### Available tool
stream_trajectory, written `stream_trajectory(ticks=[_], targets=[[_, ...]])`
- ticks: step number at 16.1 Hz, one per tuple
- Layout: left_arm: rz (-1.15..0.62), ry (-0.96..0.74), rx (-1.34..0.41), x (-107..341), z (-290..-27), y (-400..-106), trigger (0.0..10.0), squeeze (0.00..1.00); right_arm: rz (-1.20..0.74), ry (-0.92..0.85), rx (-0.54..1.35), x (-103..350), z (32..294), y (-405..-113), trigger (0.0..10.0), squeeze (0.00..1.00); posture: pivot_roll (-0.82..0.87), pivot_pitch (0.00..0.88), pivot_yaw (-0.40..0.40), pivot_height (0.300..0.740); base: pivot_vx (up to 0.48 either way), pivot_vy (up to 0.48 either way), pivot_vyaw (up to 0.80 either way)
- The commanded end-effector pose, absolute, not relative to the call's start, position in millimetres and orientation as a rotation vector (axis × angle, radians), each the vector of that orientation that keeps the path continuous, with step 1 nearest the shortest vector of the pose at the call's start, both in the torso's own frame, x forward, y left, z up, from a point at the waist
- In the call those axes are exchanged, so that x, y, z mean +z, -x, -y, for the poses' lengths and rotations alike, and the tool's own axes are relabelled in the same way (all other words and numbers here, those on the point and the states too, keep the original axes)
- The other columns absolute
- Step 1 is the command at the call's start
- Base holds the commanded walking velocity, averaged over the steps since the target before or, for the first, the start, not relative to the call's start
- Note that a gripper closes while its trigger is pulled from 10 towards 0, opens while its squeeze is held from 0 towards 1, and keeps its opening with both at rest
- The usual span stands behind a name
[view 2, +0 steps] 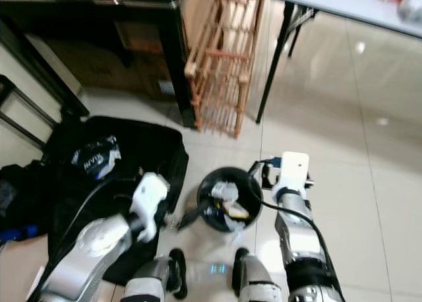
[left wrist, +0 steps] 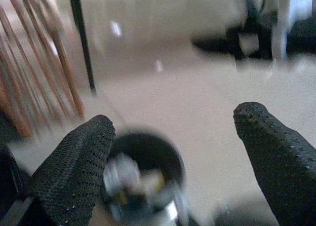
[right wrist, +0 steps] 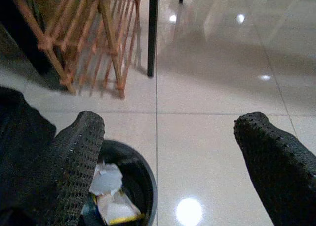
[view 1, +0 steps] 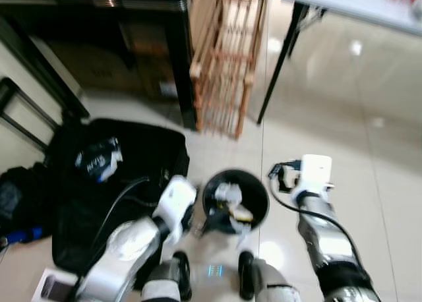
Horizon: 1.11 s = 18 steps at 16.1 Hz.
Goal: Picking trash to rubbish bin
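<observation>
1. The left gripper has its two black fingers spread wide apart with nothing between them. It hangs just above and beside the left rim of the rubbish bin.
2. The right gripper is likewise spread wide and empty. It sits near the bin's right side, with its wrist housing raised above the floor.
3. The rubbish bin is a small round black one standing on the pale tiled floor, just ahead of the robot's feet and between the two arms.
4. Inside it lies the trash: crumpled white paper and a scrap with a yellow edge, seen clearly from the right wrist.
5. Left of the bin a black bag is spread on the floor, with a dark printed packet resting on top of it.
6. Behind the bin stands a wooden slatted rack, with a black table leg just to its right and dark furniture to its left.
7. By the look of it, the drop into the bin is done, since both grippers are empty over trash already inside.
8. The next move probably calls for finding another piece; the packet on the bag is likely to be left there, which would mean lifting the arms away from the bin and looking up toward the tables.
</observation>
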<state>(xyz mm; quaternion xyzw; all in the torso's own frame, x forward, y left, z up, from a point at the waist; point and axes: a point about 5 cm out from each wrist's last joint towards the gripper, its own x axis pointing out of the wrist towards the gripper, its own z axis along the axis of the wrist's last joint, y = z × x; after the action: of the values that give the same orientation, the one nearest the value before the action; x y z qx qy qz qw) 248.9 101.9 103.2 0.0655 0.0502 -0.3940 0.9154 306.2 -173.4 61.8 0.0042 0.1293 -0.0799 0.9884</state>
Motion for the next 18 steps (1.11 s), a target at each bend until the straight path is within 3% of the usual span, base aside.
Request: stream_trajectory(ticks=[1,5,8,11,18], targets=[[-0.087,-0.125,-0.765,103,-105,-255,10.0,0.0,-0.246,-0.011,-0.179,65,174,-301,10.0,0.0,0.03,0.122,0.01,0.74,0.0,0.0,0.0],[-0.002,-0.131,-0.695,130,-88,-281,10.0,0.0,-0.08,-0.028,-0.178,100,171,-295,10.0,0.0,0.01,0.067,0.02,0.74,0.0,0.0,0.0],[0.04,-0.12,-0.622,133,-89,-285,10.0,0.0,0.03,0.169,-0.201,124,179,-279,10.0,0.0,-0.02,0.056,0.021,0.74,0.0,0.0,0.0],[0.034,-0.115,-0.586,132,-94,-289,10.0,0.0,0.026,0.244,-0.254,123,189,-258,10.0,0.0,-0.03,0.052,0.022,0.74,0.0,0.0,0.0],[0.02,-0.115,-0.616,127,-87,-288,10.0,0.0,0.007,0.281,-0.253,124,186,-254,10.0,0.0,-0.05,0.055,0.028,0.74,0.0,-0.407,0.0]])
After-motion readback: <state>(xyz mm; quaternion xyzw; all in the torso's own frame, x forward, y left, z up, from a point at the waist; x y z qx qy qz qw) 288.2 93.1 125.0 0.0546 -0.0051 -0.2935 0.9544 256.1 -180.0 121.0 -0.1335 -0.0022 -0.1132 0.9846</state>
